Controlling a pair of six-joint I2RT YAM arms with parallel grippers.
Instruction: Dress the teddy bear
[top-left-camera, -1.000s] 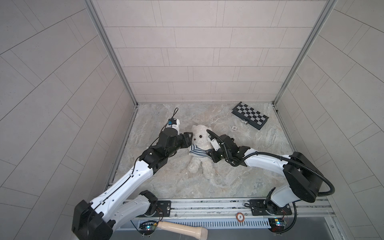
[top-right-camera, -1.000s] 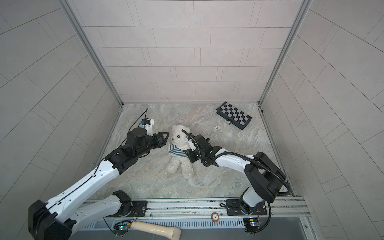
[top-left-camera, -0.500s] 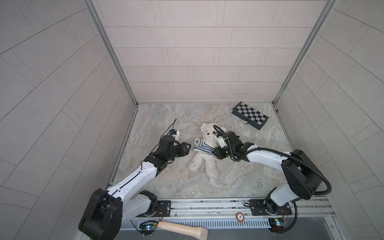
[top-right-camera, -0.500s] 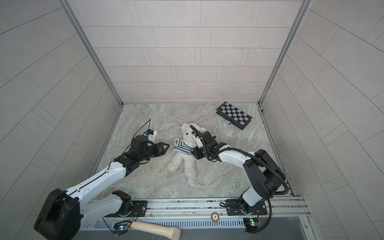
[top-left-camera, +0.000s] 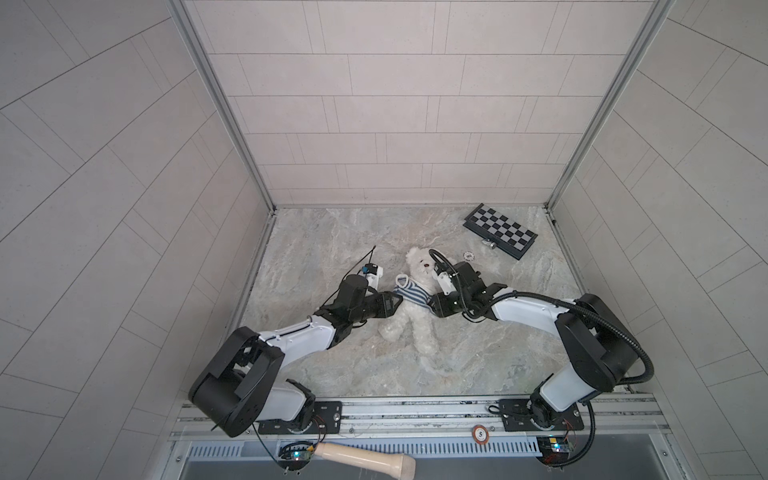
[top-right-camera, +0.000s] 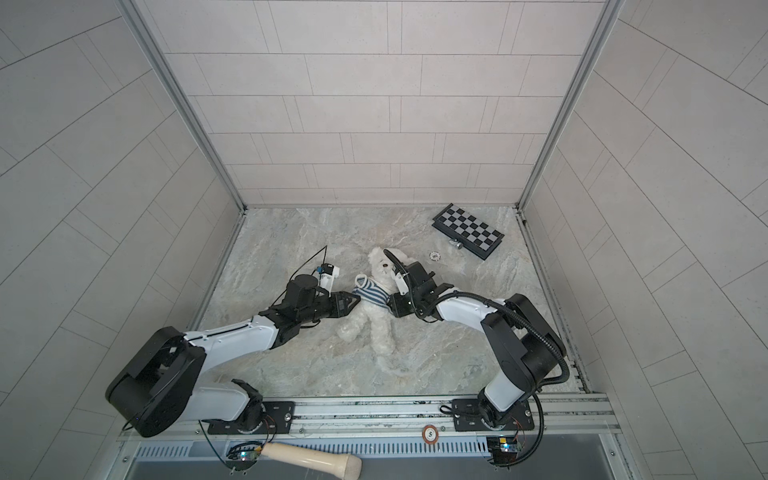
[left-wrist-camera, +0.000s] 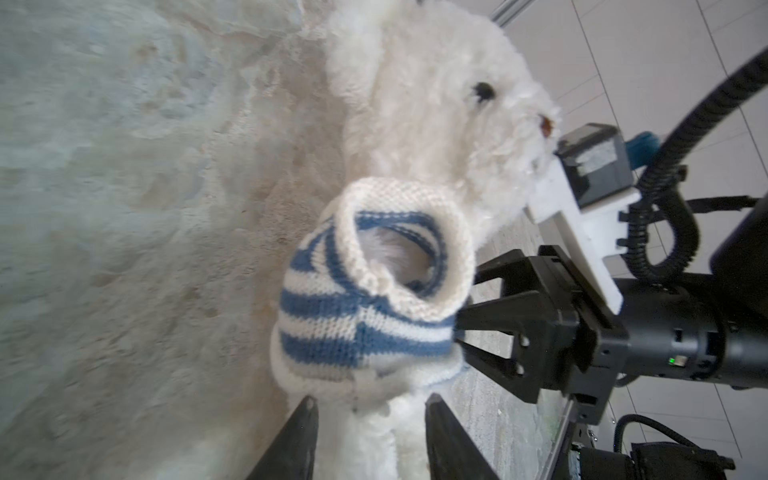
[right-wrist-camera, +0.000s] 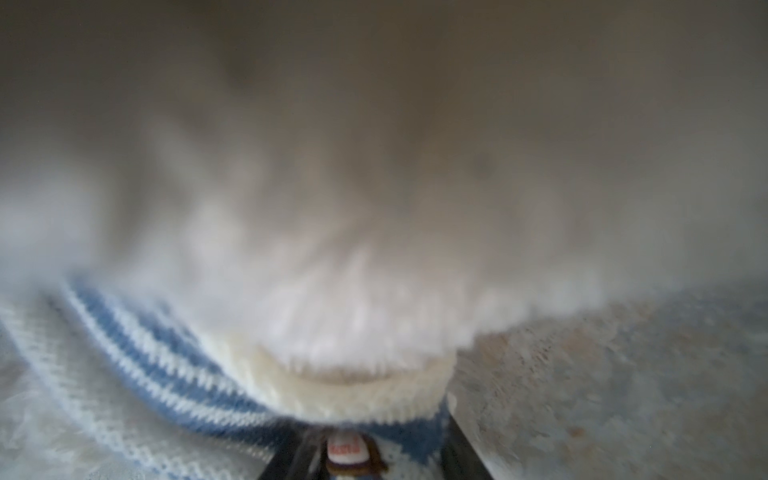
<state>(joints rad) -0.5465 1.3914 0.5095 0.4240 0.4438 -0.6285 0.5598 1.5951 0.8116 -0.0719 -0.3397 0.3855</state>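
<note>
the table (top-left-camera: 415, 365) held the bear (top-left-camera: 409, 328) on its back, the board (top-left-camera: 500, 230) well beyond the bear's head. its long axis ran across both arms' reach. the shirt (top-left-camera: 411, 293) sat bunched on the bear's chest, one sleeve (left-wrist-camera: 399, 257) not yet filled. the left gripper (top-left-camera: 394, 302) stood at one flank, jaws parted astride fur under the hem. the right gripper (top-left-camera: 431, 306) stood opposite, jaws parted about the badge (right-wrist-camera: 347, 451). the right looked nearer, neither pinching cloth.

Checkerboard (top-left-camera: 499, 231), white chip (top-left-camera: 468, 255), wooden handle (top-left-camera: 365, 459), marble tabletop (top-left-camera: 332, 232)
</note>
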